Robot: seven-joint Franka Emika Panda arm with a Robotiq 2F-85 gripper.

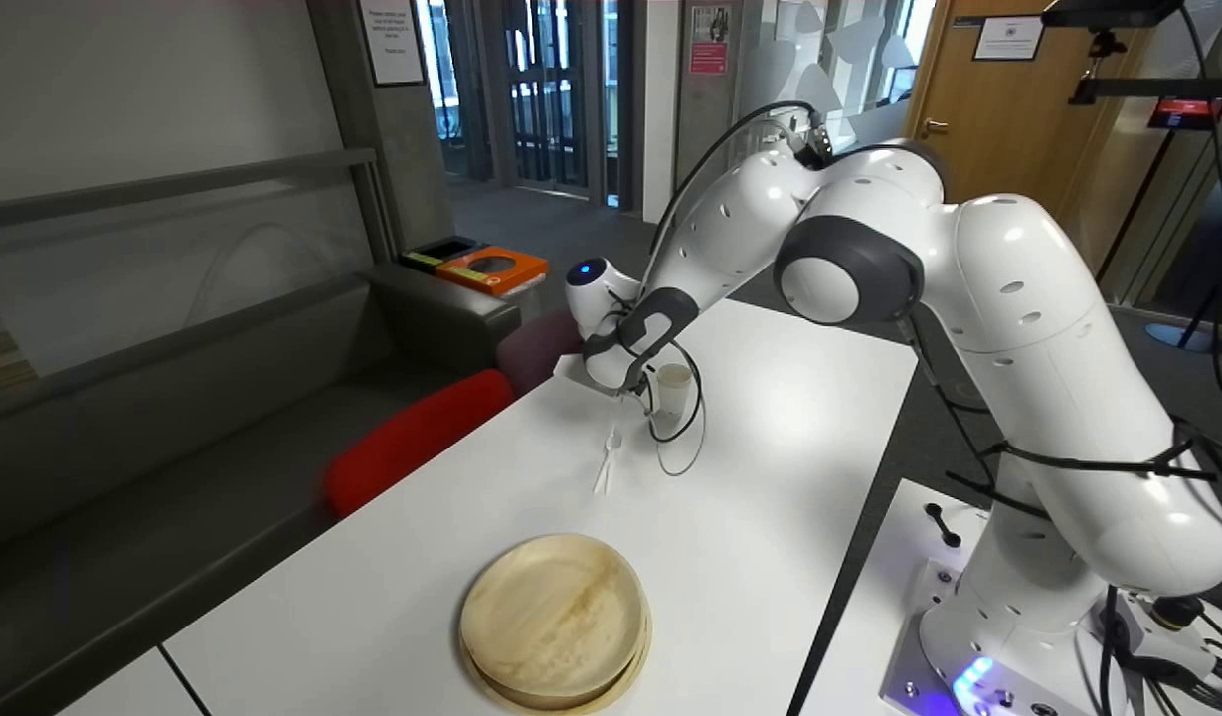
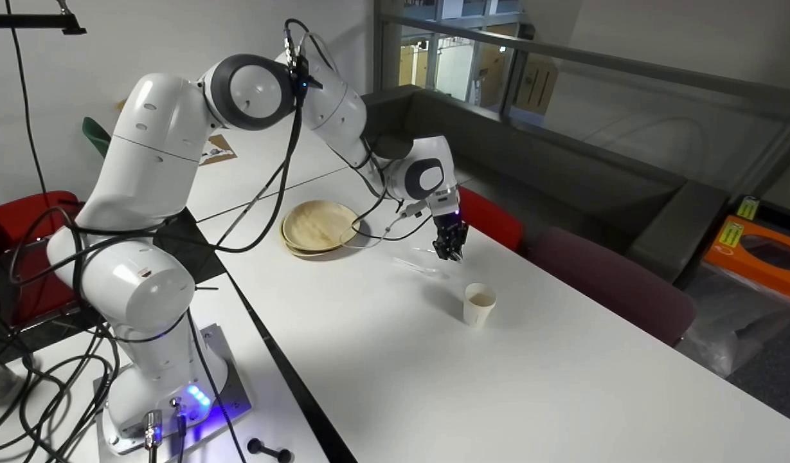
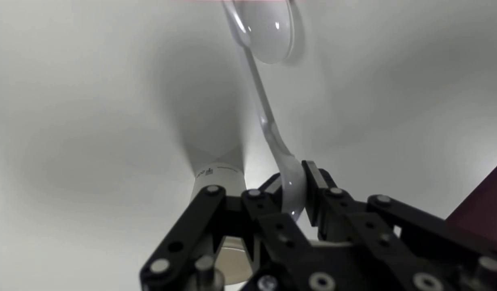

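Note:
In the wrist view my gripper (image 3: 292,188) is shut on the bowl end of a white plastic spoon (image 3: 268,121). One finger lies on each side of the bowl, and the handle runs away toward the top edge. A second white spoon (image 3: 271,34) lies on the table near that handle, its bowl partly cut off by the frame; in an exterior view this lying spoon (image 1: 613,438) shows too. A pale paper cup (image 3: 222,176) stands upright beside the gripper, partly covered by the linkage. From outside, the gripper (image 2: 454,252) points down between the spoons and the cup (image 2: 479,305).
Stacked round wooden plates (image 1: 556,617) sit on the white table (image 1: 750,517), seen in both exterior views. Red chair (image 1: 422,438) and maroon chair (image 2: 613,283) stand along the table's edge, with a grey sofa (image 2: 600,154) behind. Loose cables (image 2: 285,186) hang from the arm.

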